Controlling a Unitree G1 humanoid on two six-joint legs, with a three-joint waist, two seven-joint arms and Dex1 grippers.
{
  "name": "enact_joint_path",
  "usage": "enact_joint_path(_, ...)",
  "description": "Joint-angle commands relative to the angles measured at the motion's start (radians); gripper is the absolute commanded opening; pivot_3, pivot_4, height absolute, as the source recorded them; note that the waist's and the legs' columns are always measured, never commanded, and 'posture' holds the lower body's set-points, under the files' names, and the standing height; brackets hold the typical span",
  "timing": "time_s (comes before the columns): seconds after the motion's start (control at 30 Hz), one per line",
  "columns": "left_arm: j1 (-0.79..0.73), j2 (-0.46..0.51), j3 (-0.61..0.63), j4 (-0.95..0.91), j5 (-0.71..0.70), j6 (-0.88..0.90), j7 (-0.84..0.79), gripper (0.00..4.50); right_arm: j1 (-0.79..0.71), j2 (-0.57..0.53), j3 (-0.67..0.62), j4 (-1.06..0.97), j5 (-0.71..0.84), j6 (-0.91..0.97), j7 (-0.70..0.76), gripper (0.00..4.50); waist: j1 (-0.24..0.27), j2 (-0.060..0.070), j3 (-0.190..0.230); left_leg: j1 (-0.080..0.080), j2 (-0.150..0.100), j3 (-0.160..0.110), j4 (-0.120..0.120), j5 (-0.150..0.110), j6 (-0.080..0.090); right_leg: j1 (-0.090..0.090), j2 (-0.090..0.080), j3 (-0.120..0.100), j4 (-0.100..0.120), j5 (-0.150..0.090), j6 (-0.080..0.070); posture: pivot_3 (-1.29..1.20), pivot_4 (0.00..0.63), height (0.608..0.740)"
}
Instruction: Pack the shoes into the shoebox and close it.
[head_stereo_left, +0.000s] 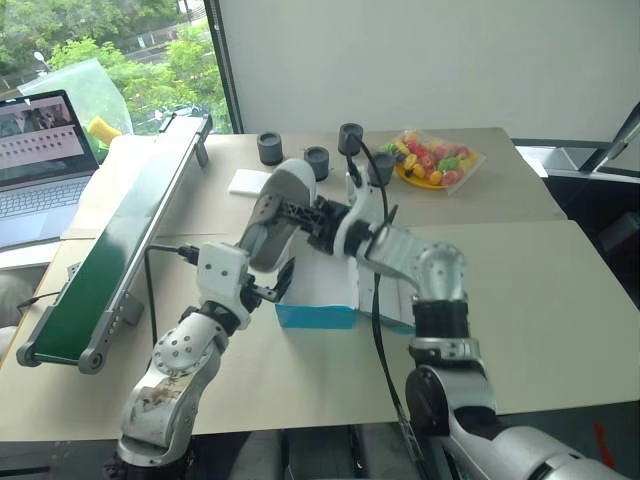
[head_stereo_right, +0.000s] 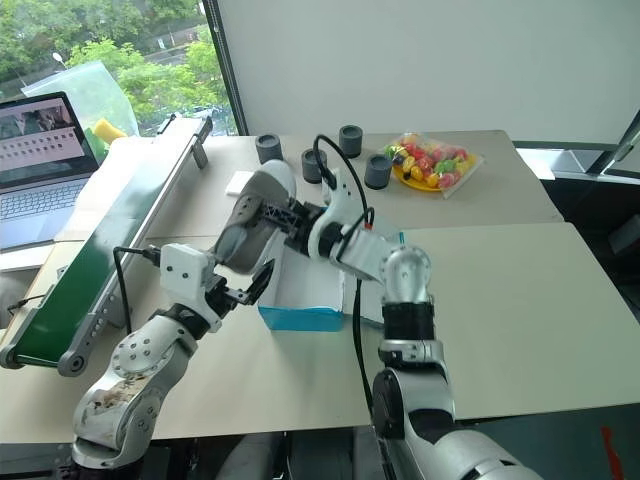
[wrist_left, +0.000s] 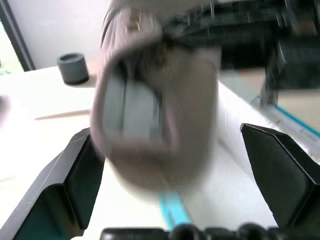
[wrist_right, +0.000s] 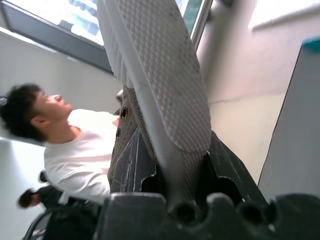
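A grey-brown shoe (head_stereo_left: 272, 215) with a pale sole hangs tilted above the left end of the open blue shoebox (head_stereo_left: 318, 315), whose inside is white. My right gripper (head_stereo_left: 305, 215) is shut on the shoe; in the right wrist view the ribbed sole (wrist_right: 160, 75) runs up between its fingers (wrist_right: 227, 170). My left gripper (head_stereo_left: 272, 288) sits just below the shoe's lower end, open. In the left wrist view its fingers (wrist_left: 70, 185) stand wide on either side of the shoe (wrist_left: 155, 125) without touching it.
A green conveyor belt (head_stereo_left: 120, 240) runs along the table's left side, with a laptop (head_stereo_left: 40, 150) beyond it. Black cylinders (head_stereo_left: 270, 148), a white pad (head_stereo_left: 248, 182) and a plate of coloured sweets (head_stereo_left: 435, 160) stand behind the box. A person (wrist_right: 75, 155) is in the right wrist view.
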Motion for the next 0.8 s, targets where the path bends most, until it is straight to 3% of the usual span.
enact_joint_path(0.03,0.036,0.051,0.039,-0.076,-0.033,0.002,-0.057,4.47,-0.116,-0.095,-0.048,0.131,-0.081,-0.024,-0.045,0.55,0.006,0.000,0.000,0.000,0.000,0.000,0.000,0.000,0.000,0.000,0.000,0.000,0.000,0.000,0.000,0.00,0.150,0.736)
enact_joint_path(0.27,0.111,0.212,0.063,-0.174,-0.060,-0.022,-0.204,4.47,-0.257,-0.251,-0.008,0.311,-0.190,0.236,-0.048,0.55,0.003,0.000,0.001,-0.001,0.000,0.000,0.000,0.000,0.000,0.001,-0.001,-0.001,-0.002,0.000,-0.001,0.00,0.150,0.736)
enact_joint_path(0.47,0.220,0.381,0.248,-0.137,-0.132,-0.105,-0.433,4.47,-0.349,-0.277,-0.068,0.460,-0.263,0.534,-0.098,0.55,-0.009,0.003,0.003,-0.001,0.001,0.001,-0.002,0.000,0.000,-0.001,0.000,0.000,0.000,-0.001,-0.003,0.00,0.150,0.736)
enact_joint_path(0.63,0.194,0.401,0.260,-0.098,-0.126,-0.129,-0.458,4.47,-0.332,-0.238,0.002,0.449,-0.358,0.591,-0.060,0.55,-0.008,0.003,0.003,0.000,0.000,0.001,-0.001,0.000,0.000,0.001,0.000,-0.001,-0.002,-0.001,-0.002,0.00,0.150,0.736)
enact_joint_path(0.8,0.182,0.387,0.234,-0.101,-0.110,-0.128,-0.440,4.47,-0.318,-0.210,0.068,0.491,-0.451,0.528,0.014,0.55,-0.005,0.004,0.003,-0.002,0.000,0.000,-0.001,0.000,0.000,0.000,0.000,-0.001,-0.001,-0.001,-0.002,0.00,0.150,0.736)
